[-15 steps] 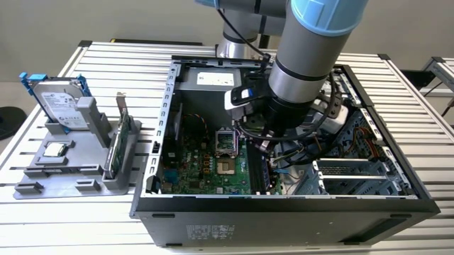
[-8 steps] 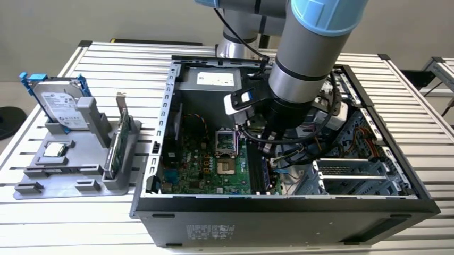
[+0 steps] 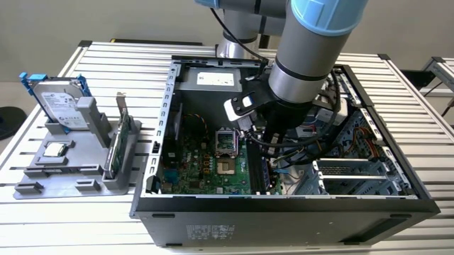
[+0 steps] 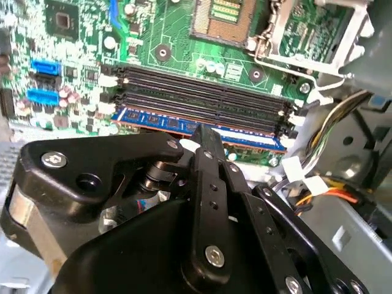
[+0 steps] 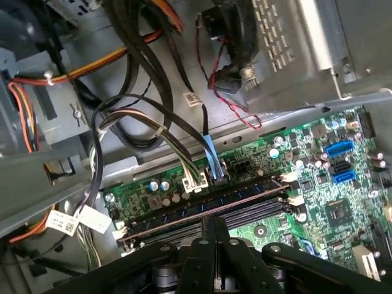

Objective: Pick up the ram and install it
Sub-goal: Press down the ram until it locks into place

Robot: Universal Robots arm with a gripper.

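I am holding the arm (image 3: 305,58) down inside the open computer case (image 3: 284,207), which is lying on the slatted desk (image 3: 92,223). In the exterior view the gripper (image 3: 273,139) is hanging low over the memory slots, just to that view's right of the empty processor socket (image 3: 224,142).

The ram (image 4: 202,130) is sitting in the slot row nearest the board's edge, a blue stick with a white label, lying parallel to the three empty black slots (image 4: 202,92) beside it. In the second wrist view the black fingers (image 4: 207,144) are coming together directly over the stick's middle, their tips meeting its top edge; they look pressed close on it (the contact itself is partly hidden by the gripper body). In the first wrist view the fingers (image 5: 215,231) are likewise showing as one narrow tip over the slot row (image 5: 208,205), with bundled cables (image 5: 153,122) running past behind.

The green motherboard (image 3: 202,170) is lying flat in the case floor. Off on the exterior view's left, a grey holder tray (image 3: 78,175) is resting on the desk well apart from the case, carrying a silver hard drive (image 3: 60,106) upright, a green card with a metal bracket (image 3: 122,135) on edge, and a small square chip (image 3: 55,151) lying flat.
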